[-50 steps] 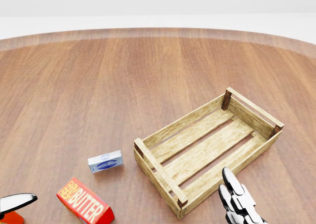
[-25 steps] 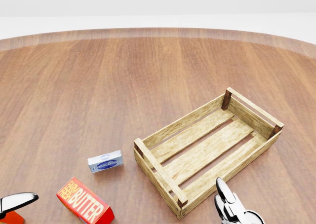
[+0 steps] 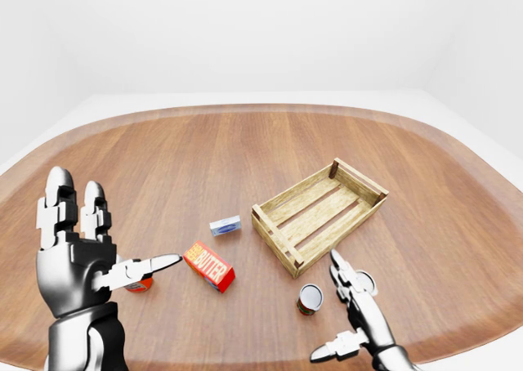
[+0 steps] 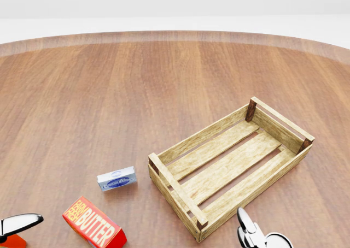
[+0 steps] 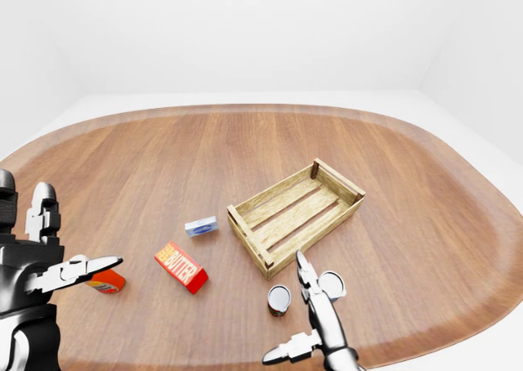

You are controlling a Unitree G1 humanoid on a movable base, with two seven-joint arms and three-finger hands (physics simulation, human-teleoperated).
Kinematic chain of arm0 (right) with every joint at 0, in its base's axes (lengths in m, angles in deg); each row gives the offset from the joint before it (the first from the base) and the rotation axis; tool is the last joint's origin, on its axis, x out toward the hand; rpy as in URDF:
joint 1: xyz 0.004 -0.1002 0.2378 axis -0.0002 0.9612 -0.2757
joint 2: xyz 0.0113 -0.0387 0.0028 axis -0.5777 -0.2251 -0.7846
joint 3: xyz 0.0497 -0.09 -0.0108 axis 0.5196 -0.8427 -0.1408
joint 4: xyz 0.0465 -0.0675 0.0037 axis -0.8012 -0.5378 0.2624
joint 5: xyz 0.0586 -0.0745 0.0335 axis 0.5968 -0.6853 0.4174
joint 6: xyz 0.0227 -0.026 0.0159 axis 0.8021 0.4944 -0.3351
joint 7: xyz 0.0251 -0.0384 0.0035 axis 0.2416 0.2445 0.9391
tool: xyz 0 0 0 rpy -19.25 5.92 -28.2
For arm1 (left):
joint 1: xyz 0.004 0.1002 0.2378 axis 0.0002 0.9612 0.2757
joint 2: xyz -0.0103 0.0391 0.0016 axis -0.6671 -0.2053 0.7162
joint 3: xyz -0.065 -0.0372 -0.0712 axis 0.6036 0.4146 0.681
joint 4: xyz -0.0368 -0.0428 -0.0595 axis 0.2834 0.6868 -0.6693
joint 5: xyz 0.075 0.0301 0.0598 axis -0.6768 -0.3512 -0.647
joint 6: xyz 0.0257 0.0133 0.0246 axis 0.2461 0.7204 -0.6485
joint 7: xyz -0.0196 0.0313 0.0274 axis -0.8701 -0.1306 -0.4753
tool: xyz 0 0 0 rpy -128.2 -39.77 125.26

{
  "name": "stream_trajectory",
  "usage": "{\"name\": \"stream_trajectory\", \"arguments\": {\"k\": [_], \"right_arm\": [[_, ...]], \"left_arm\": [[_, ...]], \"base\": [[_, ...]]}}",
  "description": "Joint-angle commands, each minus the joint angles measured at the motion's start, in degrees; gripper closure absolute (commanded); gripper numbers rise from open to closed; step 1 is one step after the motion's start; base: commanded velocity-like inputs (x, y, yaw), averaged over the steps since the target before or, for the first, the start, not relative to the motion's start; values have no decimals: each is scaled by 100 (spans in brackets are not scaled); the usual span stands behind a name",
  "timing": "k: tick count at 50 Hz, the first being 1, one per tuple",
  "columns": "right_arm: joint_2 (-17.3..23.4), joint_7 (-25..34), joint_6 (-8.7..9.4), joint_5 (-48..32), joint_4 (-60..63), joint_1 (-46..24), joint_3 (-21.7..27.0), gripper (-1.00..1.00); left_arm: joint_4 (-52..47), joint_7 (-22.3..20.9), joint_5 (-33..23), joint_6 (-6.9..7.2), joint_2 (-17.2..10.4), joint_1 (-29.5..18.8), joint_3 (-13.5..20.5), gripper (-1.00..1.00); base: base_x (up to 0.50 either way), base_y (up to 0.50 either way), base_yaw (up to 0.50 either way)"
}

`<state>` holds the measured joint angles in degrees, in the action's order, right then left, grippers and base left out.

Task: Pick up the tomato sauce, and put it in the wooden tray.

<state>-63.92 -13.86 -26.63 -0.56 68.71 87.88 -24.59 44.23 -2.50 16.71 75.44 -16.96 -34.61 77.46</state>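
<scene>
Two silver robot hands hover over a round wooden counter [image 3: 245, 150], both with fingers spread and holding nothing. The right hand [image 5: 315, 318] hangs just beside a small tomato sauce can [image 5: 279, 300], which stands upright near the lower corner of the empty wooden tray [image 5: 296, 214]. The left hand [image 3: 78, 257] is raised at the left, above an orange container [image 5: 106, 282]. A red butter box [image 3: 209, 265] and a small blue-and-white box [image 3: 225, 225] lie between.

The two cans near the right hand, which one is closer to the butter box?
The darker-sided can, standing left of the paler can in the right-eye view, on the butter box's side.
</scene>
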Motion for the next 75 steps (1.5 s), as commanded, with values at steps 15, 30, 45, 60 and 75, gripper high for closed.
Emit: {"name": "stream_trajectory", "arguments": {"k": [15,30,45,60,75], "right_arm": [[37,-134,0,-35,-320,-189,28,-100],[-13,-146,0,-99,-625,-396,86,-100],[-8,-222,0,-169,-977,-535,52,-100],[-3,-248,0,-175,-1164,-633,94,-100],[-15,-263,0,-196,-1266,-682,108,-100]], "left_arm": [[-24,-11,-58,0,19,25,-49,-100],[10,-15,-94,0,26,33,-85,-100],[34,-7,-113,0,22,30,-108,-100],[17,4,-89,0,8,18,-81,-100],[2,-5,-80,0,6,16,-64,-100]], "base": [[0,0,0],[0,0,0],[0,0,0],[0,0,0],[0,0,0]]}}
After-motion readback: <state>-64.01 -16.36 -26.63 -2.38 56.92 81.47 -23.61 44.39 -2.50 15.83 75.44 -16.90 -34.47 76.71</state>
